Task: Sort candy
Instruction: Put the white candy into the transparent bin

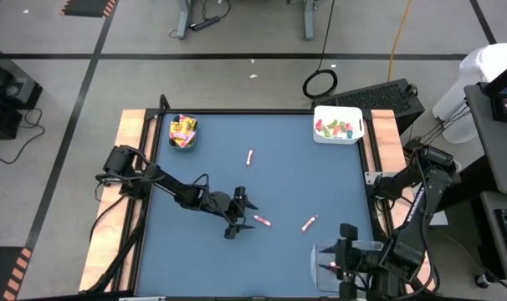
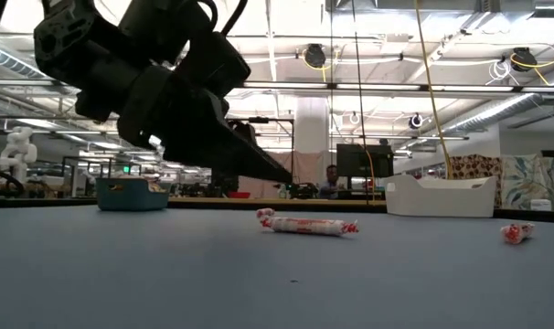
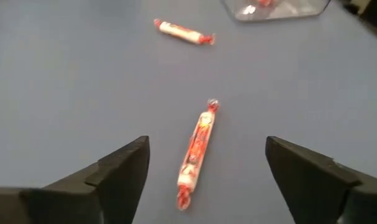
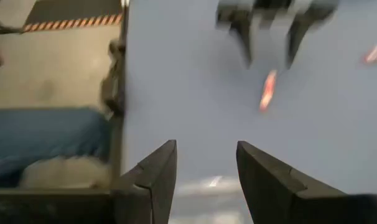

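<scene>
Across the blue tabletop (image 1: 287, 192) three pink-white candy sticks (image 1: 262, 221) remain unsorted, the left pincer (image 1: 242, 219) gaping over one, the right pincer (image 1: 346, 251) part-open

The left end effector (image 1: 239, 215) hangs over the middle of the counter (image 1: 287, 192), and a candy stick (image 1: 262, 221) lies just beyond its fingertips. A second stick (image 1: 309, 222) lies farther on, toward the right end effector (image 1: 347, 242), which sits above a clear bin (image 1: 327, 255) at the counter's near right corner. A third stick (image 1: 250, 156) lies behind the left end effector, between two far-corner bins.
</scene>
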`<state>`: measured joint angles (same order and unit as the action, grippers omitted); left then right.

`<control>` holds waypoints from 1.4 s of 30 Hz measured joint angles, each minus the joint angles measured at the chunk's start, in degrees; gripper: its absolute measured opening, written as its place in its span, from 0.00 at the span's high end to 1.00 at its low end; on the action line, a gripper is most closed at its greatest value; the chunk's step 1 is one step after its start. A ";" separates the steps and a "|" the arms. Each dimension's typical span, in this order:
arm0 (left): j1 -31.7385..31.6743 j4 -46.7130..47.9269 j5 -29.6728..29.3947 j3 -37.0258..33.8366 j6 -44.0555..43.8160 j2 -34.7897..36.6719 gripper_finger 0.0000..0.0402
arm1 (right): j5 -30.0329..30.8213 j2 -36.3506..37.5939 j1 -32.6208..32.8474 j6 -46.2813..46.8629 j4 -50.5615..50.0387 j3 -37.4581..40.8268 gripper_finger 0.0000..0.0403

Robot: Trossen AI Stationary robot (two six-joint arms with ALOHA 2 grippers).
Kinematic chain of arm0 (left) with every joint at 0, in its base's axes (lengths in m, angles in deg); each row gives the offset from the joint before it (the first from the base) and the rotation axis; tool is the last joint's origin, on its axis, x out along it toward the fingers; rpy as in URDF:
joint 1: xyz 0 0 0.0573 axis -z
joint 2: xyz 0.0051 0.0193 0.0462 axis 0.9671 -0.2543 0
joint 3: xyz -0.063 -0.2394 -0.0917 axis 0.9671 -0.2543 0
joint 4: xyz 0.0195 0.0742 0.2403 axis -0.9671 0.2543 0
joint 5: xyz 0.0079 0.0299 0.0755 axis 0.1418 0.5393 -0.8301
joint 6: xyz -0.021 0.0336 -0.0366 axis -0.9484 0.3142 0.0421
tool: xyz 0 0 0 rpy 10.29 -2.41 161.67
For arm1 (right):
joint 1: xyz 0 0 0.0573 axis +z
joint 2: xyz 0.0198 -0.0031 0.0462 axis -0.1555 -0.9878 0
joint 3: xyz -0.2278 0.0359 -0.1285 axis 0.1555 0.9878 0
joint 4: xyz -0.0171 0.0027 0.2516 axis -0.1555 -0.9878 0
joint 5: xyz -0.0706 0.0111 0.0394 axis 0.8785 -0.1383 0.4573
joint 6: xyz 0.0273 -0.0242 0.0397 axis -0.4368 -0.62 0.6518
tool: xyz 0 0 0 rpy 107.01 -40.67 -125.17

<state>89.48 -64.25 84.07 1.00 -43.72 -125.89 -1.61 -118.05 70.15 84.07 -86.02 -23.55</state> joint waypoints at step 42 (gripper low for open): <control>-2.49 -14.41 6.81 4.48 1.50 -18.51 0.86 | 10.77 -4.00 -5.44 -13.76 4.61 0.02 0.61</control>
<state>86.99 -78.65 90.88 5.49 -42.22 -144.40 9.16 -122.05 64.71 70.31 -81.42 -23.53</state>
